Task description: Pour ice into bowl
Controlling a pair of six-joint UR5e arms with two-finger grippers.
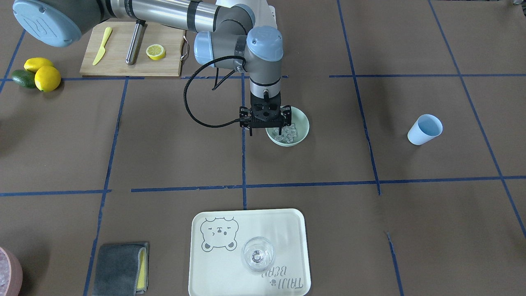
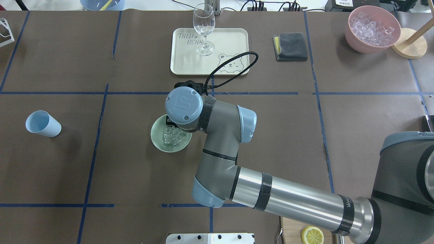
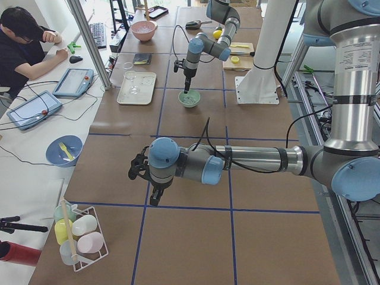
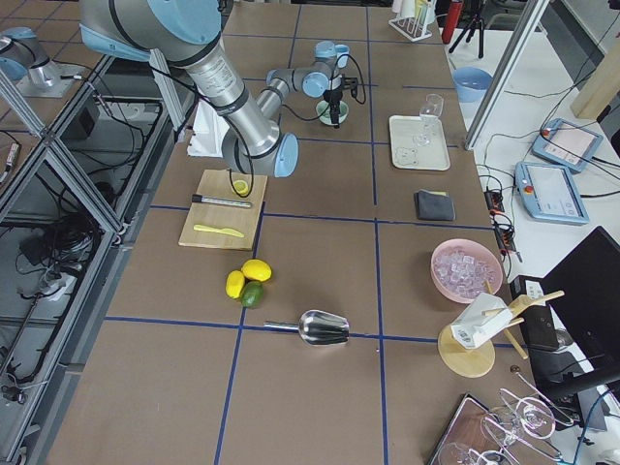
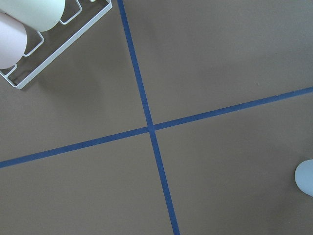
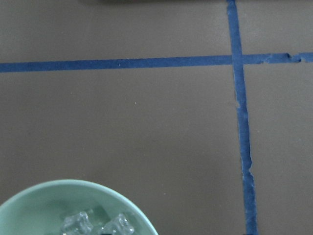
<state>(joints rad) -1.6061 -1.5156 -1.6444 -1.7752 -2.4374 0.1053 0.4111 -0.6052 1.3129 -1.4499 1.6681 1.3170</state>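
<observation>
Ice (image 1: 288, 135) is found heaped in bowl (image 1: 303, 123) beneath the spread, empty fingers of right gripper (image 1: 266, 130) (pour judged complete)

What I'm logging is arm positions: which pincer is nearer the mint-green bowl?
Right. The right pincer hangs directly over the bowl; the left pincer is far off toward the robot's left, nowhere near it.

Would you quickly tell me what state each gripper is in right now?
Left gripper: open, holding nothing, above the table.
Right gripper: open, holding nothing, above the bowl of ice.
</observation>
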